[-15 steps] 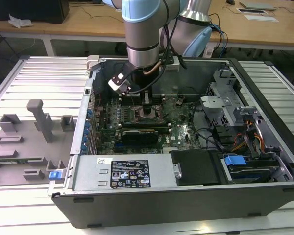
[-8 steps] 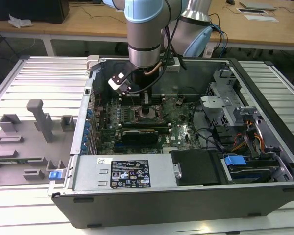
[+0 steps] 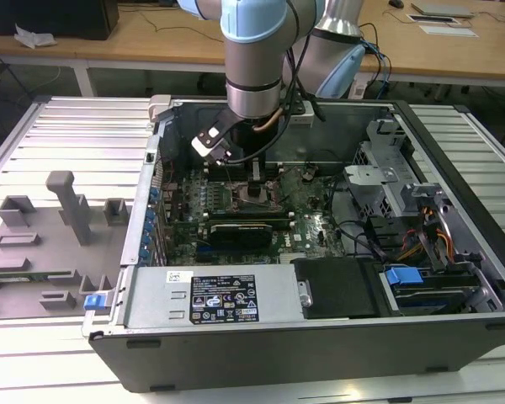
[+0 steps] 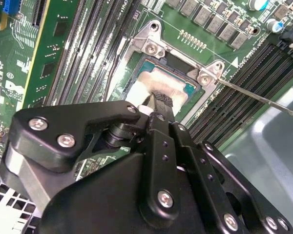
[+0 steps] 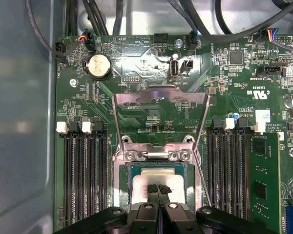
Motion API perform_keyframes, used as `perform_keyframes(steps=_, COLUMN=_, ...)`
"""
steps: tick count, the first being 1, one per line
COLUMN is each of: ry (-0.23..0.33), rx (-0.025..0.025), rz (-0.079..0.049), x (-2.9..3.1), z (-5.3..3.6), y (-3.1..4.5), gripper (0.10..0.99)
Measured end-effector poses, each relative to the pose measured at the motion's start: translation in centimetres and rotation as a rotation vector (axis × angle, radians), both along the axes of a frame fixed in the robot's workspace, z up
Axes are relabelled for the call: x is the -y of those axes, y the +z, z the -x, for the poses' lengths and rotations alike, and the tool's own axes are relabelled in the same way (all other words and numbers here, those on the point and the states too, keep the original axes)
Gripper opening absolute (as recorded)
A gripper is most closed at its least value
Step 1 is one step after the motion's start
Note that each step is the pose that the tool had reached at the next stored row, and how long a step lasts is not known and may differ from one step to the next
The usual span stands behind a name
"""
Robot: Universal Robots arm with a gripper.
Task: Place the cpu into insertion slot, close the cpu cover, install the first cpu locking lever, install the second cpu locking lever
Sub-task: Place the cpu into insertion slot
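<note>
A slatted silver metal table (image 3: 76,126) carries everything. An open black computer case (image 3: 236,353) lies on its side on it and takes up most of the surface. Just beside the case, on the exterior view's left, a flat grey fixture plate (image 3: 25,261) rests on the slats, with grey blocks and one upright post (image 3: 71,202) rising from it.
</note>
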State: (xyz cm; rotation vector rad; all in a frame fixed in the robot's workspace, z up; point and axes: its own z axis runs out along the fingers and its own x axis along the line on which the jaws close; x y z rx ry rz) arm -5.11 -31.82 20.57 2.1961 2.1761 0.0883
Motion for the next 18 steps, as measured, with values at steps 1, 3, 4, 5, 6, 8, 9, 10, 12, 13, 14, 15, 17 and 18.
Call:
perform_keyframes(steps=1, ry=0.0, rx=-0.0002, rz=0.0, x=0.01, z=0.0, y=-0.02, gripper=0.106)
perform_keyframes(steps=3, ry=0.0, rx=-0.0001, rz=0.0, x=0.0, z=0.0, y=-0.04, gripper=0.106)
perform_keyframes(steps=4, ry=0.0, rx=0.0001, rz=0.0, x=0.0, z=0.0, y=-0.07, gripper=0.106)
perform_keyframes(steps=5, ry=0.0, rx=0.0, rz=0.0, x=0.0, z=0.0, y=-0.1, gripper=0.106)
perform_keyframes(steps=6, ry=0.0, rx=-0.0002, rz=0.0, x=0.0, z=0.0, y=-0.13, gripper=0.106)
perform_keyframes(steps=8, ry=0.0, rx=-0.0001, rz=0.0, x=0.0, z=0.0, y=-0.15, gripper=0.106)
perform_keyframes(steps=9, ry=0.0, rx=0.0001, rz=0.0, x=0.0, z=0.0, y=-0.14, gripper=0.106)
perform_keyframes(steps=10, ry=0.0, rx=0.0011, rz=-0.002, x=-0.03, z=-0.02, y=-0.01, gripper=0.106)
perform_keyframes(steps=12, ry=0.0, rx=0.0001, rz=0.0, x=0.0, z=0.0, y=0.42, gripper=0.106)
perform_keyframes(steps=13, ry=0.0, rx=0.0002, rz=0.0, x=-0.01, z=0.0, y=0.74, gripper=0.106)
perform_keyframes(steps=14, ry=0.0, rx=0.0001, rz=0.0, x=-0.01, z=0.0, y=0.96, gripper=0.106)
perform_keyframes(steps=15, ry=0.0, rx=0.0002, rz=0.0, x=0.0, z=0.0, y=1.35, gripper=0.106)
perform_keyframes(steps=17, ry=0.0, rx=0.0001, rz=0.001, x=0.0, z=0.0, y=2.39, gripper=0.106)
perform_keyframes(steps=18, ry=0.0, rx=0.0002, rz=0.001, x=-0.01, z=-0.01, y=2.74, gripper=0.106)
